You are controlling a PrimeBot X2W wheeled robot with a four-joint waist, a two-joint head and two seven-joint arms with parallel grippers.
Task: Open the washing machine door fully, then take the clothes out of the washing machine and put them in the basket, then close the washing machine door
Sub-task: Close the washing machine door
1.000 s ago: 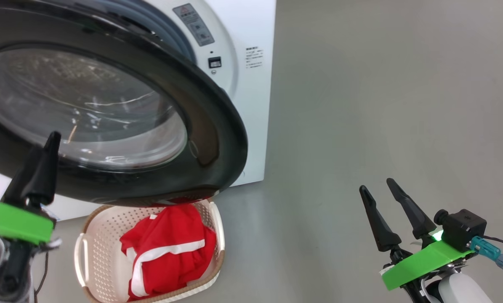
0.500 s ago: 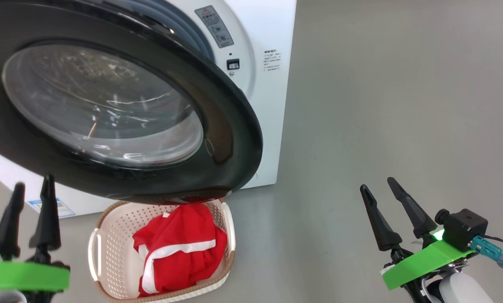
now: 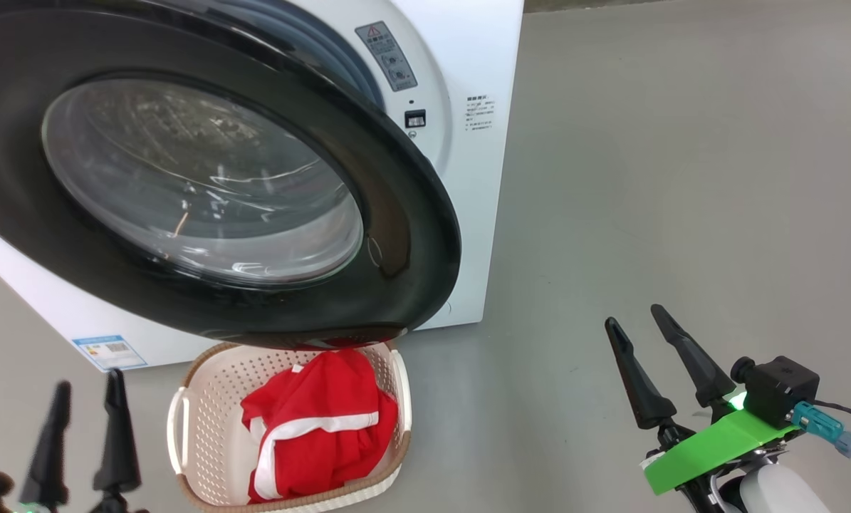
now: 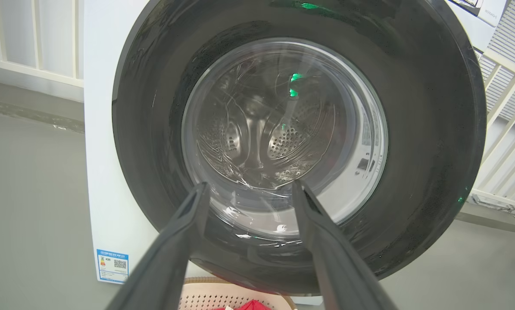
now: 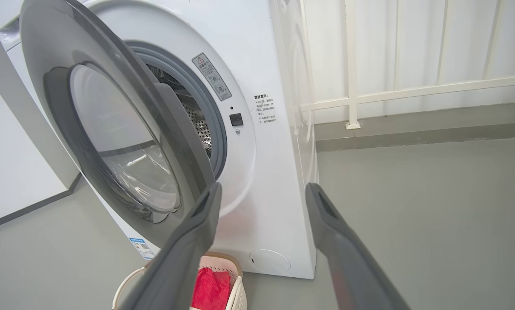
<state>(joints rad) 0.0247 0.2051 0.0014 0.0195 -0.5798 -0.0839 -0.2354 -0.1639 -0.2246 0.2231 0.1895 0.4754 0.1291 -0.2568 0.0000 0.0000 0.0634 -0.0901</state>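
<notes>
Red clothes (image 3: 318, 420) in one basket (image 3: 204, 420) under one washing machine door (image 3: 414, 235); left gripper (image 3: 89, 381), right gripper (image 3: 635, 317) wide, empty.

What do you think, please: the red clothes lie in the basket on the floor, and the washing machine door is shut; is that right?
Not quite: the washing machine door stands ajar, not shut, as the right wrist view shows. The red clothes do lie in the basket on the floor.
</notes>
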